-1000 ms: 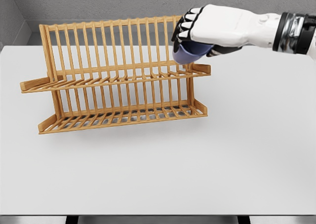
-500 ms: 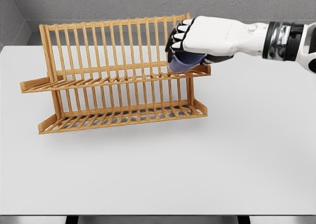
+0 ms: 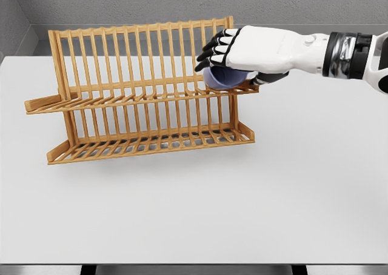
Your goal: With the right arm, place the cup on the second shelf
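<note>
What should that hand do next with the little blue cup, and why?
Probably open the fingers and let go. The right hand holds the blue cup at the right end of the wooden rack's upper shelf, seemingly touching its slats, so it looks placed.

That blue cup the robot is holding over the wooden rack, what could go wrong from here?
1. The cup sits at the right end of the upper shelf, near the edge. Let go there, it might tip off onto the table.
2. The right hand is close to the rack's upright bars; a bump could shove the light-looking rack.
3. The shelf is made of slats, so the tilted cup may settle crooked or roll.
</note>
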Controlling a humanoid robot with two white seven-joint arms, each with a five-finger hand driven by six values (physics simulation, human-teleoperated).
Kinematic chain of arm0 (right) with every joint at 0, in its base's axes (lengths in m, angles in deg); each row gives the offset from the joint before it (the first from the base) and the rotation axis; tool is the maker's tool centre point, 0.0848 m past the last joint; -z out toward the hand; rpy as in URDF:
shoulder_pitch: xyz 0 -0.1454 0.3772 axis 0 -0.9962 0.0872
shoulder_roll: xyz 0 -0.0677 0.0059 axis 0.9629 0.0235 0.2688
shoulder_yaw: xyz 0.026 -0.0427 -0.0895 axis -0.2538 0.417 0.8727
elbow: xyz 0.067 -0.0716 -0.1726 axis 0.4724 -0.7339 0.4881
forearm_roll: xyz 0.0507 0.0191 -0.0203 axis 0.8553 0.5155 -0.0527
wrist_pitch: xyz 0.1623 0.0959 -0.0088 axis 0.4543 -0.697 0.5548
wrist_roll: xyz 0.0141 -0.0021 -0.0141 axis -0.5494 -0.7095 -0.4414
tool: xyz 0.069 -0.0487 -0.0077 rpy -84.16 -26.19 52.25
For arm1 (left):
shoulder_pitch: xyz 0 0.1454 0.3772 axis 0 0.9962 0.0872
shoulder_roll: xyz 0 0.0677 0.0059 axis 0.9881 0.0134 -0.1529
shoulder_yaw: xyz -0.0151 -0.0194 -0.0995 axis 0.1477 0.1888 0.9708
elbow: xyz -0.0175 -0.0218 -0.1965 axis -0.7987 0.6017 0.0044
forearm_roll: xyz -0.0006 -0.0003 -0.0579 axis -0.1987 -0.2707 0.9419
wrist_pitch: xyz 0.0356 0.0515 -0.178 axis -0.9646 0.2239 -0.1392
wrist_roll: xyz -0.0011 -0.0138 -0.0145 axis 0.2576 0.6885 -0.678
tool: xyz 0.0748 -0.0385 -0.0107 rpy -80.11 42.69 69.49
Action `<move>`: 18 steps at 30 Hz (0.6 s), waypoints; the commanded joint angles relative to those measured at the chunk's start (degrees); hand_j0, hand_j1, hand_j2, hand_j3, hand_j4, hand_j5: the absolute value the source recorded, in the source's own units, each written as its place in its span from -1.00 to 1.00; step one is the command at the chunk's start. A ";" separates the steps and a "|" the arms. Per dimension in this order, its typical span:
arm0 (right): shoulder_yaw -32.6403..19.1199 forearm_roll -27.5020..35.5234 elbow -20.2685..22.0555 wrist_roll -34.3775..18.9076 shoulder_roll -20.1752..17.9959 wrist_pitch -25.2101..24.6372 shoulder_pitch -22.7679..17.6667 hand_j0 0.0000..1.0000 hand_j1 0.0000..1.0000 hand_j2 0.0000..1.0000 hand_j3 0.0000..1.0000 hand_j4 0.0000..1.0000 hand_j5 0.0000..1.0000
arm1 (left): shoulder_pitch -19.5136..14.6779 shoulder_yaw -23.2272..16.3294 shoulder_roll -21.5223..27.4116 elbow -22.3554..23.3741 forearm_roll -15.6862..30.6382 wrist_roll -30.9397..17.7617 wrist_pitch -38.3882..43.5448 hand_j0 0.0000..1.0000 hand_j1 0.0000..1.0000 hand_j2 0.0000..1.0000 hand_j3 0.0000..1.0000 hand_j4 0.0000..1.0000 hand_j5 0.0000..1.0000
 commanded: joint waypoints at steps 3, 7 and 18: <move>-0.73 0.24 0.09 0.02 -0.29 0.46 0.44 1.00 1.00 1.00 1.00 1.00 1.00 | 0.00 0.01 0.00 -0.03 0.02 -0.01 -0.05 1.00 1.00 1.00 1.00 1.00 1.00; -8.55 0.41 0.09 0.02 -2.66 0.90 -0.09 1.00 1.00 1.00 1.00 1.00 1.00 | -0.09 0.01 0.00 0.06 0.02 -0.01 0.03 1.00 1.00 1.00 1.00 1.00 1.00; -37.82 0.24 -5.28 0.02 -9.08 3.54 -26.63 1.00 1.00 1.00 1.00 1.00 1.00 | -0.09 0.01 0.00 0.06 0.02 -0.01 0.03 1.00 1.00 1.00 1.00 1.00 1.00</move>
